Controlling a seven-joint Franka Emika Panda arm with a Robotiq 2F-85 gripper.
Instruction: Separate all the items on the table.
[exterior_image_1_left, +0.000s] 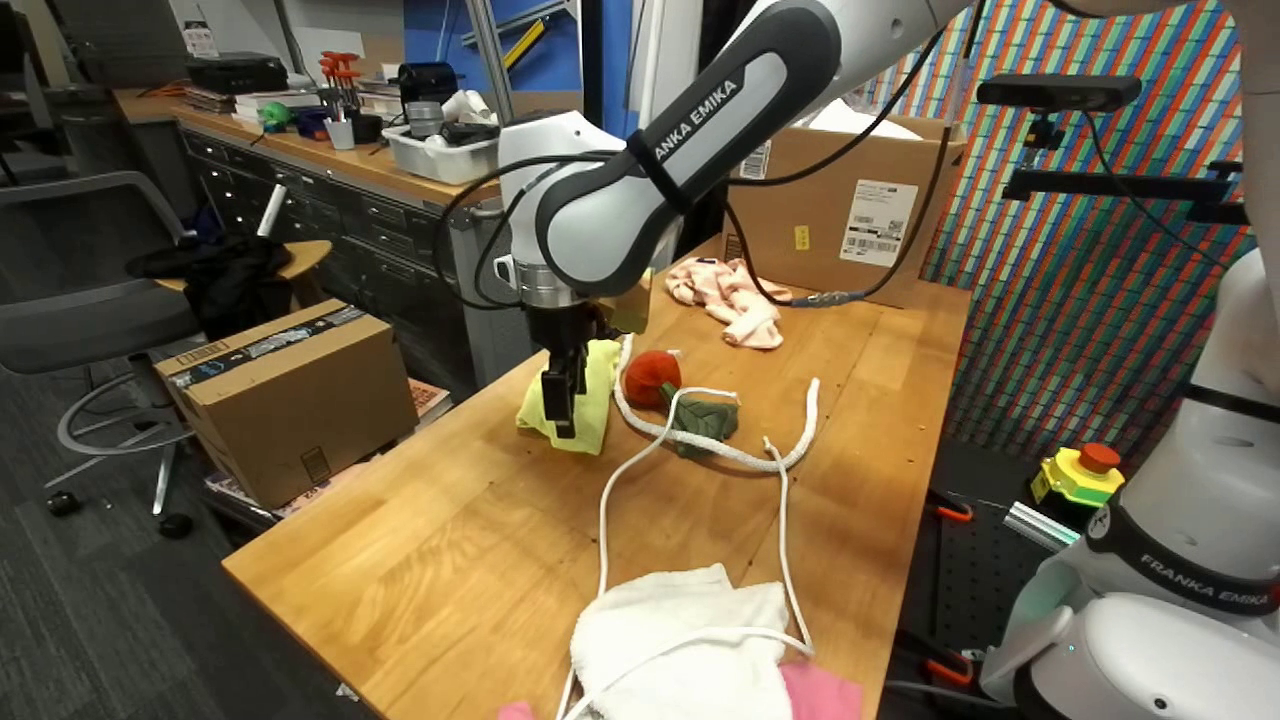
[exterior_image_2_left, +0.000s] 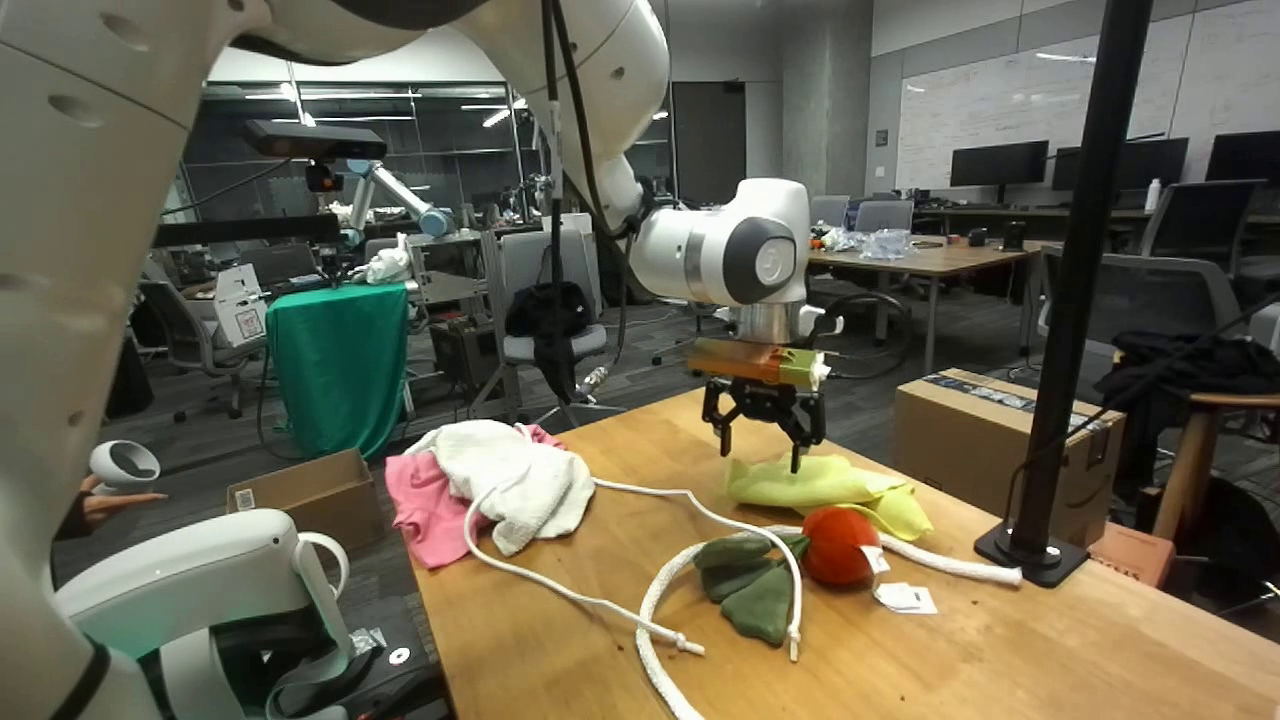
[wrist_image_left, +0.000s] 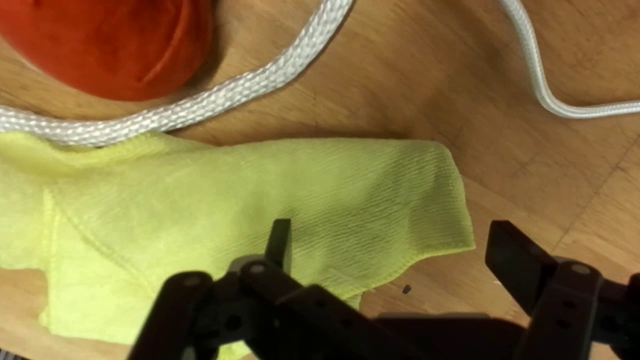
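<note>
My gripper (wrist_image_left: 391, 227) stands open above the yellow cloth (wrist_image_left: 320, 190), one finger over it and the other past its edge, nothing held. The red ball (exterior_image_2_left: 836, 545) lies close by, joined or touching the green object (exterior_image_2_left: 757, 600); I cannot tell which. A thick white rope (wrist_image_left: 240, 95) curves between ball and yellow cloth, against the cloth's edge. Thin white cord (exterior_image_1_left: 628, 462) crosses the green object and runs over the white-grey cloth (exterior_image_1_left: 670, 630). Beneath that lies a bright pink cloth (exterior_image_2_left: 428, 515). The pinkish-beige cloth (exterior_image_1_left: 725, 290) lies crumpled apart at the far end.
On the wooden table (exterior_image_1_left: 430, 570), a large cardboard box (exterior_image_1_left: 800, 215) stands behind the pinkish-beige cloth. A black pole (exterior_image_2_left: 1060, 440) rises from a base at the table's edge, near the thick rope's end. Another cardboard box (exterior_image_1_left: 300, 410) sits beside the table, lower down.
</note>
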